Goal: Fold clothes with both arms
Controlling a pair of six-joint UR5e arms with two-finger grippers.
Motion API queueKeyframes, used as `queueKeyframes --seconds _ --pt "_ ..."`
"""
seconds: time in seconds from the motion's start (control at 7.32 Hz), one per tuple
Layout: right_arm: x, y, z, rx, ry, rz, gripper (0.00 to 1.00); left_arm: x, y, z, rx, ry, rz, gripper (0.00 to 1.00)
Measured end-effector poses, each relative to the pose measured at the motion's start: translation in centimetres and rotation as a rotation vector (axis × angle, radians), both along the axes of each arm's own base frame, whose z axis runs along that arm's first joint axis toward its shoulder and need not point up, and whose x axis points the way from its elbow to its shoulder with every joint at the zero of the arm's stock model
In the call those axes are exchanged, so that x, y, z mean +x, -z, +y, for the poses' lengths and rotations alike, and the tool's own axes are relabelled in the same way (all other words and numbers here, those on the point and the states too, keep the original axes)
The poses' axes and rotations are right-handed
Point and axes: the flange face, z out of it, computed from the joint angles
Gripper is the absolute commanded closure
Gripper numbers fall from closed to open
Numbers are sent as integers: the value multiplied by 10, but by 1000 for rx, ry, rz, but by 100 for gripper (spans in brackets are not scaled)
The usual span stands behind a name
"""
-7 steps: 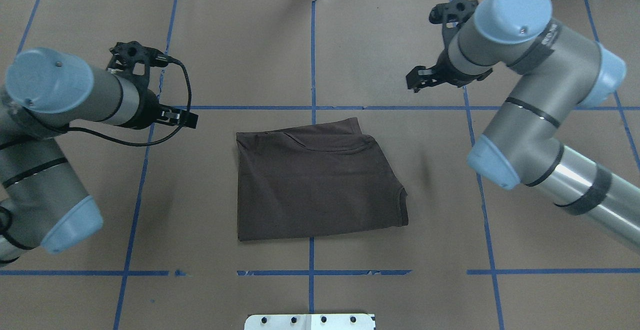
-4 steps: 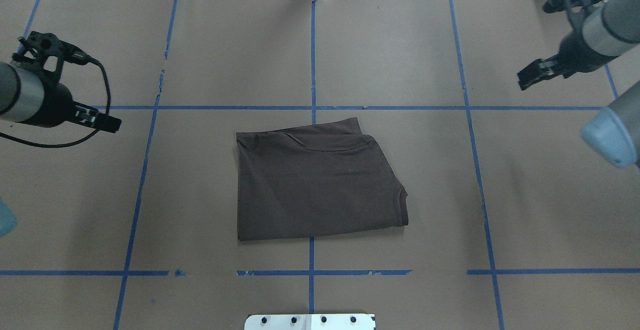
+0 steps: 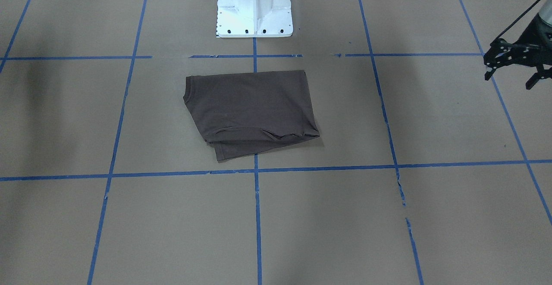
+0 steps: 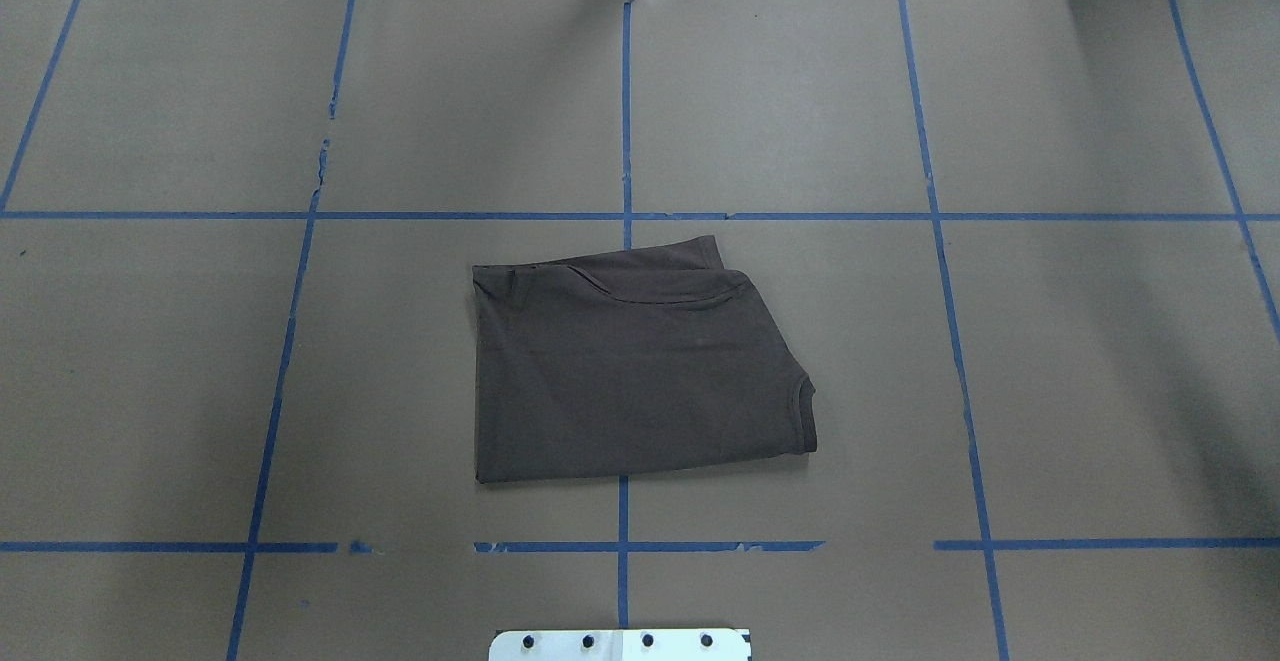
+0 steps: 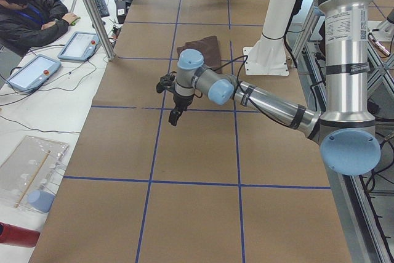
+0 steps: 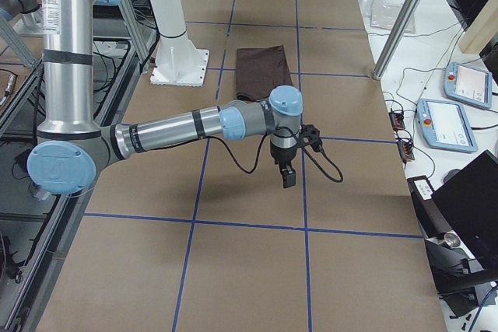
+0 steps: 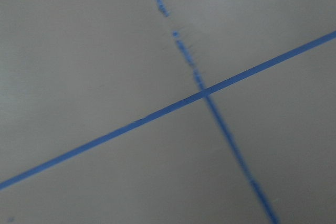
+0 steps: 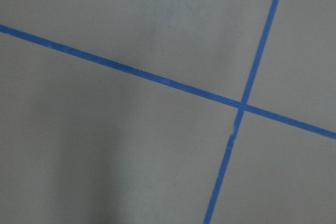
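The dark brown T-shirt (image 4: 630, 371) lies folded into a rough rectangle in the middle of the table, also in the front view (image 3: 250, 108). No arm touches it. Both arms are out of the overhead view. My left gripper (image 5: 174, 118) points down over bare paper far to the shirt's left; its fingers and part of the arm show at the front view's right edge. My right gripper (image 6: 286, 178) points down over bare paper far to the shirt's right. The left gripper is open; I cannot tell whether the right one is open or shut. Both wrist views show only paper and blue tape.
Brown paper with a blue tape grid (image 4: 625, 216) covers the table. The white pedestal base (image 3: 254, 4) stands behind the shirt. A seated operator (image 5: 31, 13) and teach pendants (image 6: 447, 126) are beyond the far table edge.
Both arms have swung outward, left arm to the left and right arm to the right, and have left the overhead view. The shirt has not moved.
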Motion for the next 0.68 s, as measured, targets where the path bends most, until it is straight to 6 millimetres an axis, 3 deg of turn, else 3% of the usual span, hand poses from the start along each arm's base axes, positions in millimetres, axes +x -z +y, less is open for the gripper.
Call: queueKeyframes --seconds 0.14,0.41,0.68 --pt "17 -29 16 -58 -28 4 0 -33 -34 -1 -70 60 -4 0" --pt "37 -57 38 -126 -68 -12 0 -98 -89 11 -173 130 66 0" --pt "43 -69 52 -167 -86 -39 0 -133 -162 31 -258 117 114 0"
